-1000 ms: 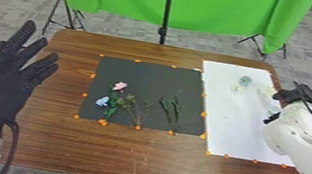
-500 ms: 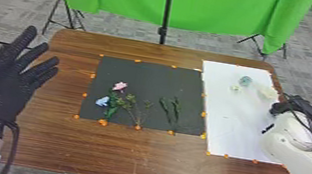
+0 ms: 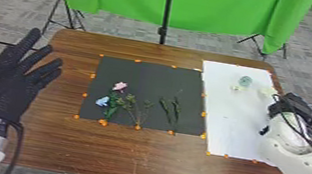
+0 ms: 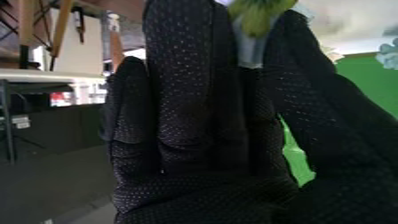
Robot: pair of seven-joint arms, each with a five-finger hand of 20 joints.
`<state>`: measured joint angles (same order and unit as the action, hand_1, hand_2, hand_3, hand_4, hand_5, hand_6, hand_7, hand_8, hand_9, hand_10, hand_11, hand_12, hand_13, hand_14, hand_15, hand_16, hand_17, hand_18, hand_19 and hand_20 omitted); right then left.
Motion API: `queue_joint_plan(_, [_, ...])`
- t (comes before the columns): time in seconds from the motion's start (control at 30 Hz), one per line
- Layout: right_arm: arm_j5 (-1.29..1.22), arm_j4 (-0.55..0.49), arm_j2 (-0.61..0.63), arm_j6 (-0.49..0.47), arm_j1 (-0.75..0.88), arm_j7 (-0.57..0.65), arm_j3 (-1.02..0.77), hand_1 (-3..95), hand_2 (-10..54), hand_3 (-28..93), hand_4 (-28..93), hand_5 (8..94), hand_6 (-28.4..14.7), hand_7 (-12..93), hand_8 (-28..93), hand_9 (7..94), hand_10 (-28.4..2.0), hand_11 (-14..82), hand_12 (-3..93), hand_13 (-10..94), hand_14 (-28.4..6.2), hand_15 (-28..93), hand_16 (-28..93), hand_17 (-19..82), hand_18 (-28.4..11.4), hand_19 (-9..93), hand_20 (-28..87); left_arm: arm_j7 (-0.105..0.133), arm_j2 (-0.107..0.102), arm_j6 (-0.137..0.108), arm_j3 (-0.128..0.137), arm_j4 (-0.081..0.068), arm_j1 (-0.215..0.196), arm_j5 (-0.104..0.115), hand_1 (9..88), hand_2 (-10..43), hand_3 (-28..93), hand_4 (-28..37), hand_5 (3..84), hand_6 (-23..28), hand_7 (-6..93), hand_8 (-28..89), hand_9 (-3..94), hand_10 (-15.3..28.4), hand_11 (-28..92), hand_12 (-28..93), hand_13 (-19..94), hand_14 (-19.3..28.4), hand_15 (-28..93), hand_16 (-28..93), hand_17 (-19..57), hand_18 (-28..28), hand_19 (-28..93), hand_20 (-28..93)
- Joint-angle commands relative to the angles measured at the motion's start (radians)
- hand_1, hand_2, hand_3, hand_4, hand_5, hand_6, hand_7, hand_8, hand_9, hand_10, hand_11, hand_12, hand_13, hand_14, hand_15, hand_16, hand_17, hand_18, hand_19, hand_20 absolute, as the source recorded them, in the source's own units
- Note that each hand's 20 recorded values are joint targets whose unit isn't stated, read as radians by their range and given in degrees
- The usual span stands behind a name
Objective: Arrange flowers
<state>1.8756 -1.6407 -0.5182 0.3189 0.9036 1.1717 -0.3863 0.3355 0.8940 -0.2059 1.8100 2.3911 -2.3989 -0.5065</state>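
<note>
right hand [image 3: 291, 107]: only part open, fingers curled in, thumb out to one side
yellow-green flower piece [image 4: 258, 20]: between this hand's fingers and thumb, clear end and all; can't tell if actually pinched
white sheet [image 3: 230, 122]: right beside the same hand, on its left
pale blue-green bloom [image 3: 245, 81]: on the sheet, past the hand and off to its left
cream bloom [image 3: 236, 88]: next to the blue-green one, a touch closer
dark mat [image 3: 136, 74]: farther left of the hand, with green leaves [image 3: 170, 108], leafy sprigs [image 3: 130, 103], a pink flower [image 3: 120, 86] and a blue flower [image 3: 102, 101]
left hand [image 3: 7, 84]: way over past the mat, wide open, fingers spread, nothing in it
</note>
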Motion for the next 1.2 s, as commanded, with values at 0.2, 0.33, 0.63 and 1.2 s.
queue_joint_plan(0.2, [0.158,0.005,0.01,0.168,-0.003,0.031,0.07,56.9,-9.5,66,-28,85.5,3.0,19,3,93.7,-5.9,17.2,27.3,89,-3.1,48,20,52,-15.7,93,22,-0.019,0.019,0.006,0.001,-0.001,-0.008,-0.004,18.2,7.1,74,-28.3,23.2,2.0,13.1,-10,17.2,13.0,12,16,12,22.3,24,2,-16.9,27.8,43,11])
queue_joint_plan(0.33, [0.184,-0.005,0.011,0.187,-0.02,0.038,0.073,56.9,-9.5,67,-28,85.9,2.5,18,3,93.7,-5.9,18.1,27.1,89,-2.9,49,21,53,-15.9,93,24,-0.027,0.023,0.011,0.003,0.001,-0.005,-0.009,18.2,7.1,74,-28.3,23.2,2.2,13.1,-10,17.2,13.0,12,16,12,22.3,24,2,-16.9,27.8,44,11])
queue_joint_plan(0.63, [0.236,-0.091,-0.01,0.236,-0.112,-0.002,0.128,57.1,-9.5,68,-28,86.6,1.9,18,3,93.7,-6.2,19.2,26.5,90,-2.8,49,21,53,-16.0,93,26,-0.015,0.021,0.011,0.023,0.017,-0.027,-0.017,18.2,7.1,74,-28.3,23.2,2.4,13.2,-10,17.3,13.3,12,16,12,22.4,25,1,-16.9,27.8,44,11])
queue_joint_plan(1.2, [0.084,-0.103,-0.446,0.235,-0.378,-0.255,0.385,57.4,-9.5,69,-28,86.3,1.4,17,4,93.7,-6.4,18.9,26.6,89,-2.9,50,21,52,-16.0,93,29,-0.041,-0.013,0.035,0.036,0.014,0.04,-0.027,18.2,7.5,73,-28.3,23.3,2.8,13.8,-10,17.5,14.2,13,16,12,24.5,29,0,-16.9,28.4,46,12])
